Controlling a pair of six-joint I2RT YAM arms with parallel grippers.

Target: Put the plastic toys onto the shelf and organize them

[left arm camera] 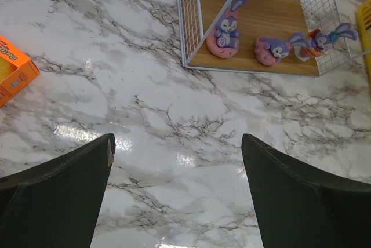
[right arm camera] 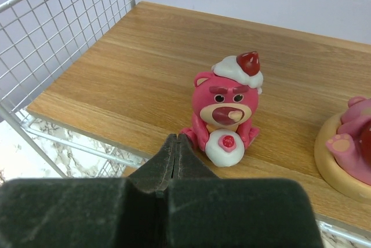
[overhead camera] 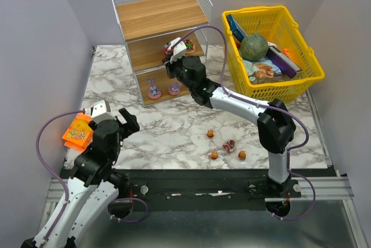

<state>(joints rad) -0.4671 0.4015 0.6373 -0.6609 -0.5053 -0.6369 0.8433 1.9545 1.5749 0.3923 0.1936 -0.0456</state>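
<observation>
Top: high above the near edge, looking down across the table (overhead camera: 174, 126) to the shelf (overhead camera: 162, 13).
Left wrist: low over the table, facing the bottom board (left arm camera: 272, 10).
Right wrist: close at the middle board (right arm camera: 145, 68).
Shared: shelf, all three.

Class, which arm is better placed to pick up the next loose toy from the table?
Probably right: the loose toys lie beside its base; the left pincer hovers open farther off.

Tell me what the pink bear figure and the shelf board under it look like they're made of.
The pink bear looks like moulded plastic or vinyl: smooth, softly shiny, with crisp painted eyes. The shelf board looks like wood or wood-print laminate, matte, with straight grain lines; which one I cannot tell.
</observation>
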